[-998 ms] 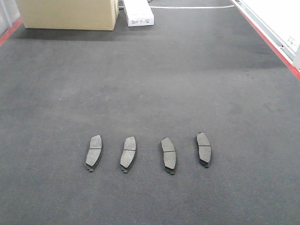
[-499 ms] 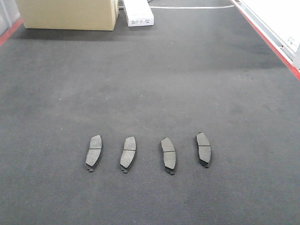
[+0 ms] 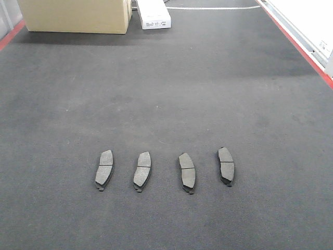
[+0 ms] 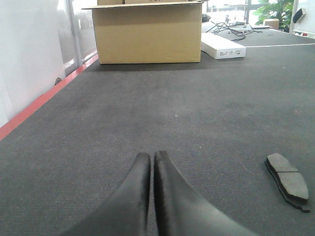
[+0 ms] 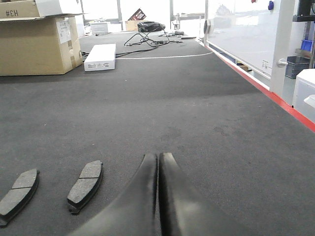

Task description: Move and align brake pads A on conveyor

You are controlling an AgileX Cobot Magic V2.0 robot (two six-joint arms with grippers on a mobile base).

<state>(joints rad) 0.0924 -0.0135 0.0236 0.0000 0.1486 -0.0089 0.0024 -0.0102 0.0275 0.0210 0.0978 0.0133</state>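
Four pads [image 3: 165, 170] lie flat in a row on the conveyor [image 3: 166, 94], each separate, roughly parallel, not quite evenly angled. My left fingers [image 4: 151, 169] are pressed together, holding nothing; one pad sits ahead and well to their right. My right fingers [image 5: 158, 169] are likewise closed and empty, with two pads just ahead to their left. Box [image 3: 75, 15] and white carton [image 3: 153, 15] sit far beyond both.

I judge the pads stiff, dense, low-profile; the carpet-like belt should keep them from sliding. Best hold: across the narrow width near the centre groove, fingers opened first. Thin edges leave little to pinch.
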